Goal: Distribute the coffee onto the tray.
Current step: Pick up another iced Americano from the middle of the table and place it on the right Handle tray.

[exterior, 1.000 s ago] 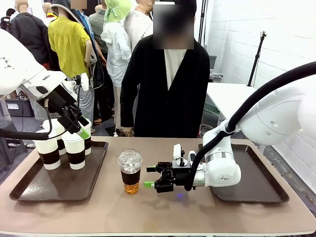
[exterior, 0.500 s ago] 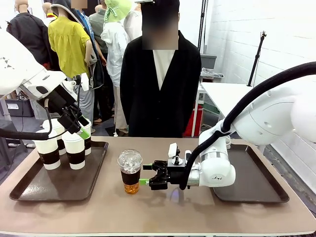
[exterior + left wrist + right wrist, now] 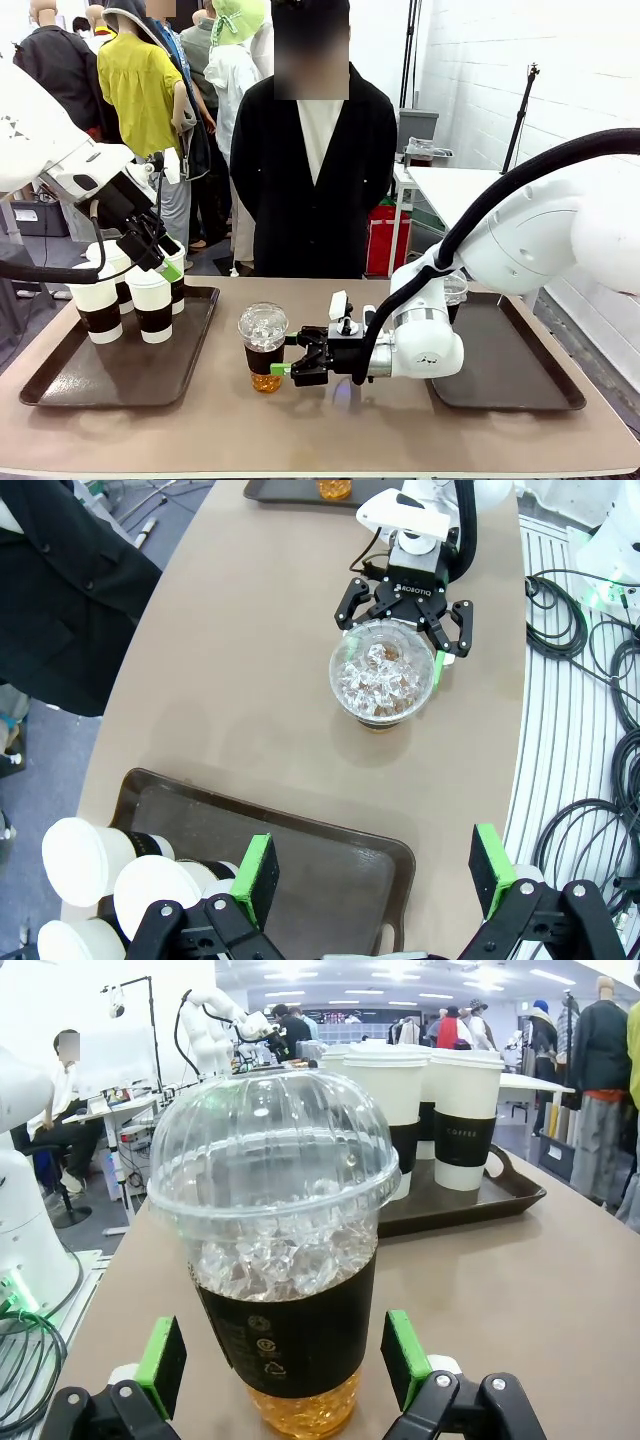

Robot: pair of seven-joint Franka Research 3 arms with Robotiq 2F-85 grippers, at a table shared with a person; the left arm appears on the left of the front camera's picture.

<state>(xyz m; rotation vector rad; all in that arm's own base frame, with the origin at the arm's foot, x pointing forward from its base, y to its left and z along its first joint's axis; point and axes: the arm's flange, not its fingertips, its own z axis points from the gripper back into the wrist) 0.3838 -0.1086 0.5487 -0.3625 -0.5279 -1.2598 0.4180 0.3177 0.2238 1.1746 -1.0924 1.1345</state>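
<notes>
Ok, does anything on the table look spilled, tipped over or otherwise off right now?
Nothing stands out. The iced drink cup stands upright and lidded on the table, with no liquid around it. The right gripper is open around it. The paper cups stand upright on the left tray.

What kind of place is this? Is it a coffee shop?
Probably not a shop. It looks more like a robot lab or demo hall. White robot arms work at the table, loose cables lie on the floor beside it, and the paper cups stand on a tray, not a counter.
</notes>
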